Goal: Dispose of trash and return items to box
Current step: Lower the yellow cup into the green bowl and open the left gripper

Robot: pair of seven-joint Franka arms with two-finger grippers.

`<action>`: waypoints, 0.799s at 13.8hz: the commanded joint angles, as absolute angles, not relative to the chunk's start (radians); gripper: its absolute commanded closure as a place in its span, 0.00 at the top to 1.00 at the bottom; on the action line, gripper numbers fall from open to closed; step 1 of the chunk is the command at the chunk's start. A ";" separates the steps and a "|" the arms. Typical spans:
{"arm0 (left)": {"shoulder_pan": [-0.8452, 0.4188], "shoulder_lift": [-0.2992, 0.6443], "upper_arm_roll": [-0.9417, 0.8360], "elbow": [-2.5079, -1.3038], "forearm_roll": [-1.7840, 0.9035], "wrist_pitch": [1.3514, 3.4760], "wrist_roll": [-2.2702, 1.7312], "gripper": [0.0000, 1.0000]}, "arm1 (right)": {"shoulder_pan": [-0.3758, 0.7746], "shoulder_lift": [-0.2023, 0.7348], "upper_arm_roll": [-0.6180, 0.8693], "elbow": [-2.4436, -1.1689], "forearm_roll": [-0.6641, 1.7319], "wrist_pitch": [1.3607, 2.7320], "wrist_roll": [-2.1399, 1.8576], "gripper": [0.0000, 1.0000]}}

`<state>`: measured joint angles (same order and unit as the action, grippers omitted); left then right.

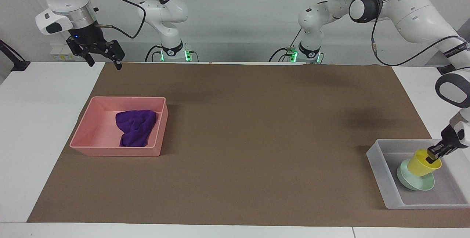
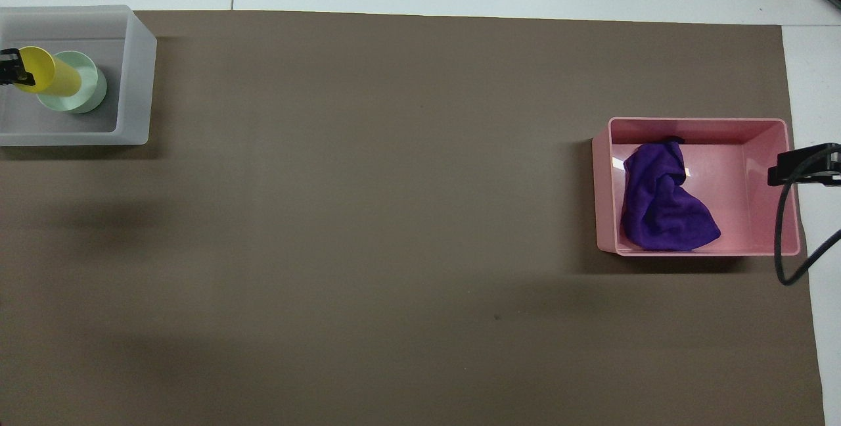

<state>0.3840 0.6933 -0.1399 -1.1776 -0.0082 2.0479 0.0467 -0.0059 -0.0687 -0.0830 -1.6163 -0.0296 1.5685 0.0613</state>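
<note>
My left gripper (image 1: 435, 153) is shut on the rim of the yellow cup (image 1: 423, 163) and holds it tilted inside the frosted-white box (image 1: 382, 179). The cup's base is down at the mint-green bowl (image 1: 413, 183); I cannot tell whether they touch. The overhead view shows the cup (image 2: 49, 74) over the bowl (image 2: 89, 87) in the box (image 2: 135, 84). The purple rag (image 1: 136, 127) lies in the pink tray (image 1: 114, 151). My right gripper (image 1: 104, 63) is open and empty, raised high above the table, beside the pink tray.
A brown mat (image 1: 257, 127) covers the table between the two trays. The pink tray (image 2: 769, 183) stands at the right arm's end, the box at the left arm's end. The right arm's black cable (image 2: 785, 242) hangs beside the pink tray.
</note>
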 commanded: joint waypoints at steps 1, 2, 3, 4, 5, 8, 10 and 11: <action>0.399 0.715 -0.155 -1.178 -0.023 2.075 0.058 0.00 | -0.012 -0.089 -0.077 -1.637 -0.017 1.562 0.055 1.00; 0.400 0.716 -0.153 -1.187 -0.021 2.095 0.058 0.00 | -0.012 -0.089 -0.077 -1.638 -0.017 1.562 0.055 1.00; 0.396 0.716 -0.150 -1.198 -0.015 2.101 0.058 0.00 | -0.012 -0.089 -0.077 -1.638 -0.017 1.562 0.054 1.00; 0.400 0.713 -0.150 -1.216 -0.018 2.117 0.057 0.00 | -0.012 -0.089 -0.077 -1.638 -0.017 1.562 0.052 1.00; 0.403 0.709 -0.150 -1.241 -0.020 2.147 0.058 0.00 | -0.012 -0.089 -0.077 -1.638 -0.017 1.562 0.052 1.00; 0.402 0.697 -0.150 -1.256 -0.011 2.129 0.058 0.16 | -0.012 -0.094 -0.077 -1.638 -0.017 1.562 0.052 1.00; 0.402 0.695 -0.150 -1.252 -0.011 2.122 0.067 0.77 | -0.012 -0.095 -0.077 -1.649 -0.017 1.562 0.051 1.00; 0.400 0.689 -0.152 -1.250 -0.011 2.117 0.075 0.99 | -0.012 -0.095 -0.077 -1.649 -0.017 1.562 0.051 1.00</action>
